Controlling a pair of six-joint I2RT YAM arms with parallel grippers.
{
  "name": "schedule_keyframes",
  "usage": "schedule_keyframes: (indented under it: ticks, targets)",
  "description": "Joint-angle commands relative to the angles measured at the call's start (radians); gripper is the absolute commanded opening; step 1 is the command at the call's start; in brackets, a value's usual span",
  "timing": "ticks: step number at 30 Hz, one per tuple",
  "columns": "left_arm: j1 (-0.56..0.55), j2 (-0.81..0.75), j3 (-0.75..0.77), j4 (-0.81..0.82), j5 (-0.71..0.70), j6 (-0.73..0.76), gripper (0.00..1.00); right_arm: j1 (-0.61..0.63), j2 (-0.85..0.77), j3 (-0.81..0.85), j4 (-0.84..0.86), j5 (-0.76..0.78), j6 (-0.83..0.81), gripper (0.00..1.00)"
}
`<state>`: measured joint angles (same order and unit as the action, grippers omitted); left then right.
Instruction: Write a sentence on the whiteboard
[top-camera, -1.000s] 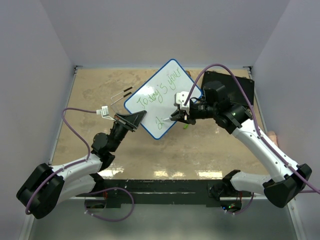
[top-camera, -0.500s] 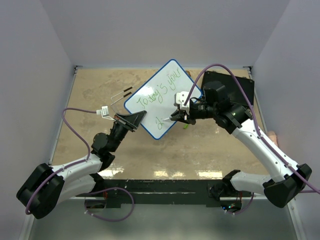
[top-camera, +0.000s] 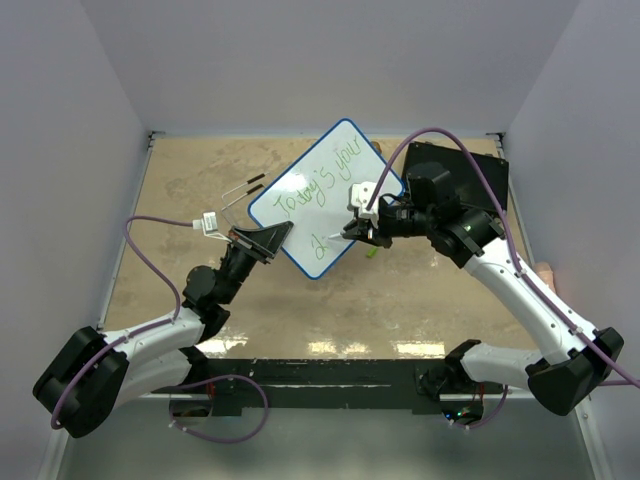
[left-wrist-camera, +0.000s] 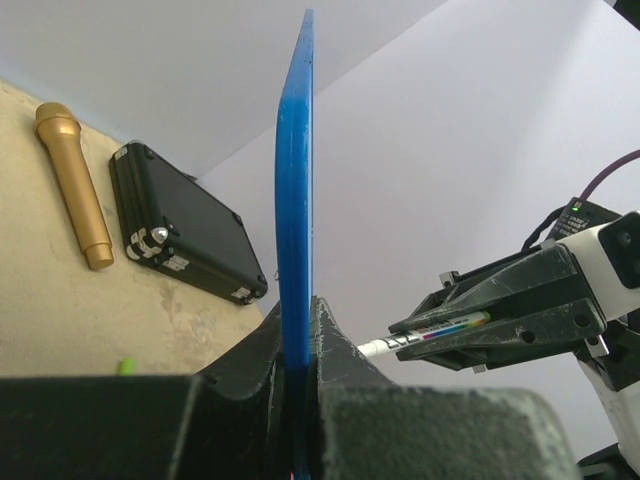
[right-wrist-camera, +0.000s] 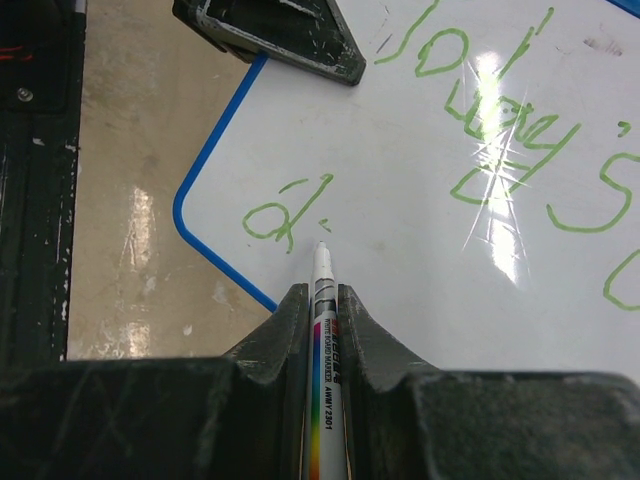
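**Marker at the second line, board clamped on its near-left edge**

My left end effector (top-camera: 270, 237) is pressed together on the whiteboard (top-camera: 325, 195), pinching its blue rim at the near-left edge. In the left wrist view the board stands edge-on between the two fingers (left-wrist-camera: 255, 350), a thin blue line running straight up the frame. From above, the board sits turned on the diagonal over the middle of the counter (top-camera: 190, 185), with one corner pointing far and one pointing near. I cannot tell whether its underside touches the counter.

My right end effector (top-camera: 352, 233) reaches in from the right and is clamped on a marker (right-wrist-camera: 322, 330), whose white barrel has a rainbow stripe and lies in the groove between the fingers. The tip points at the board's near-left part, just beside a green "d" (right-wrist-camera: 285, 215) that starts the second line. A tiny green dot sits right above the tip. I cannot say for certain whether the tip is touching the surface.

The first line reads "Today's your" (top-camera: 318, 180) in green, slanting along the board's length.

A black case (top-camera: 478, 172) lies at the far right of the counter, behind the right arm. The left wrist view shows a gold microphone (left-wrist-camera: 72, 185) lying just beside it. Two thin dark rods (top-camera: 245, 190) lie on the counter left of the board.
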<state>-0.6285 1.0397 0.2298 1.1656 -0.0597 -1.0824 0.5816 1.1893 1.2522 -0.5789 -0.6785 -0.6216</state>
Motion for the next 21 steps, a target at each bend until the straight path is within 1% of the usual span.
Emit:
schedule_keyframes:
  ticks: [1,8,14,21]
  targets:
    - [0.007,-0.018,0.014,0.213,-0.014,-0.031,0.00,0.000,-0.016,0.009,0.021,0.028,-0.007,0.00]
    - [0.007,-0.020,0.019,0.207,-0.009,-0.033,0.00,0.011,-0.003,0.013,0.033,0.036,0.002,0.00]
    - [0.007,-0.021,0.023,0.204,-0.006,-0.033,0.00,0.015,0.009,0.012,0.056,0.091,0.022,0.00]
    - [0.007,-0.020,0.028,0.207,0.000,-0.034,0.00,0.023,0.032,0.013,0.065,0.091,0.026,0.00]
